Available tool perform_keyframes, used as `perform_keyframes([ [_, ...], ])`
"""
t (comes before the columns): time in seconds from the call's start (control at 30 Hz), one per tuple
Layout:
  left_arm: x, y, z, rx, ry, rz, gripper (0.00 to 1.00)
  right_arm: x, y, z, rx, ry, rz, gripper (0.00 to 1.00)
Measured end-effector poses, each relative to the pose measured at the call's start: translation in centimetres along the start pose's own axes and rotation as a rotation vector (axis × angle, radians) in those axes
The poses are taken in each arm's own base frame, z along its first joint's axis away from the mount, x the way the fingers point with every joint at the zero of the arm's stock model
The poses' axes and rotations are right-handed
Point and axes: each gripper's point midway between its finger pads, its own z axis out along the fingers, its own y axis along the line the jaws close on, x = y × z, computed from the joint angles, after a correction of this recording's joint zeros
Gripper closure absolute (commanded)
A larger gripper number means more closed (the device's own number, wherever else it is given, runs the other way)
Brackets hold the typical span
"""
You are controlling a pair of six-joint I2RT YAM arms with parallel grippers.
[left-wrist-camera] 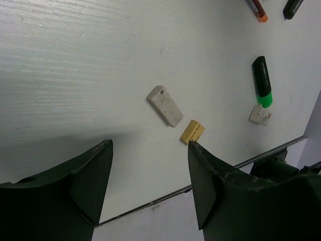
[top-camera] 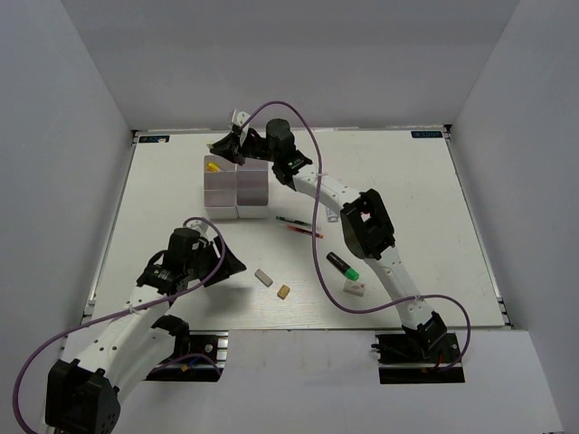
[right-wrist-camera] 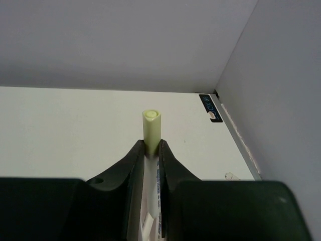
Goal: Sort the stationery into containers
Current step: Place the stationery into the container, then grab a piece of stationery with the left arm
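A white table (top-camera: 407,181) boxed in by grey walls (top-camera: 298,54) holds a sorting job that looks part-way done. The right pincer (right-wrist-camera: 151,149), stretched to the table's far left, is pressed together on a white marker (right-wrist-camera: 152,128). The marker lies along the fingers, roughly level, with its yellow tip jutting past them. Below the pincer and slightly to its near side sits the white organiser (top-camera: 249,190), where a yellow-tipped item (top-camera: 213,166) shows in a far compartment. The lengthwise pinch seems meant to keep the slim marker steady in transit and let it drop in beside its like. Which compartment the pincer is over cannot be told.

The left pincer (left-wrist-camera: 150,144) is spread wide, holds nothing and hangs above the near part of the table. Just beyond its fingertips lies a grey eraser (left-wrist-camera: 165,105), with a tan eraser (left-wrist-camera: 192,131) beside it and not touching it. Further out on the same side are a black highlighter with a green cap (left-wrist-camera: 262,80) and a small white eraser (left-wrist-camera: 260,116) close by. The open stance over the erasers suggests one of them is this arm's next pick.

Thin pens (top-camera: 303,230) lie between the organiser and the highlighter, well apart from both pincers. Like the other loose items, they appear to be waiting to be sorted.
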Motion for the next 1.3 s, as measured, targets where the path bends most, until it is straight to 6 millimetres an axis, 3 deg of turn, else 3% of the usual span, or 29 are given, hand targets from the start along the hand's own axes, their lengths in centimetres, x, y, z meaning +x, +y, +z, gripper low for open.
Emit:
perform_keyframes([
  [0.07, 0.0, 0.0, 0.0, -0.002, 0.002, 0.000, 0.29, 0.2, -0.1, 0.0, 0.009, 0.004, -0.006, 0.79],
  [0.1, 0.1, 0.1, 0.1, -0.003, 0.005, 0.000, 0.29, 0.3, -0.2, 0.0, 0.014, 0.006, -0.008, 0.65],
  [0.23, 0.3, 0.1, 0.2, -0.009, 0.024, 0.001, 0.28, 1.6, -0.1, -0.3, 0.024, 0.026, -0.007, 0.52],
  [0.33, 0.2, -0.1, 0.4, -0.015, 0.044, -0.001, 0.28, 3.3, 0.2, -0.6, 0.026, 0.055, 0.011, 0.46],
  [0.43, 0.2, 0.1, 0.9, -0.030, 0.067, -0.009, 0.28, 4.9, 0.5, -1.2, 0.031, 0.089, 0.036, 0.46],
  [0.53, 0.2, 0.1, 1.2, -0.049, 0.090, -0.020, 0.28, 4.9, 0.7, -2.2, 0.052, 0.121, 0.059, 0.49],
  [0.67, -0.6, -0.9, 1.3, -0.040, 0.089, -0.025, 0.28, 0.7, -0.5, -4.3, 0.139, 0.132, 0.049, 0.58],
  [0.77, -0.8, -1.7, 1.4, -0.026, 0.092, -0.024, 0.28, -5.6, -2.8, -6.5, 0.249, 0.120, 0.019, 0.70],
  [0.83, -0.7, -2.0, 1.7, -0.025, 0.107, -0.020, 0.28, -10.3, -4.3, -8.8, 0.325, 0.110, -0.003, 0.73],
  [0.9, -0.5, -2.1, 2.2, -0.031, 0.127, -0.016, 0.28, -13.7, -5.2, -11.7, 0.386, 0.118, -0.017, 0.74],
  [0.97, -0.2, -2.3, 2.8, -0.042, 0.150, -0.010, 0.28, -14.7, -5.2, -14.9, 0.425, 0.172, -0.014, 0.74],
  [1.03, 0.0, -2.7, 3.3, -0.050, 0.171, 0.003, 0.28, -13.5, -4.8, -18.3, 0.453, 0.267, 0.013, 0.74],
  [1.1, 0.0, -3.5, 3.9, -0.049, 0.183, 0.025, 0.28, -10.8, -4.7, -21.4, 0.478, 0.372, 0.055, 0.76],
  [1.23, -1.1, -5.6, 5.2, -0.040, 0.174, 0.093, 0.33, -2.8, -2.9, -27.8, 0.505, 0.626, 0.220, 0.76],
  [1.3, -1.8, -6.9, 5.8, -0.026, 0.160, 0.135, 0.41, 0.5, -1.5, -30.8, 0.513, 0.738, 0.315, 0.73],
])
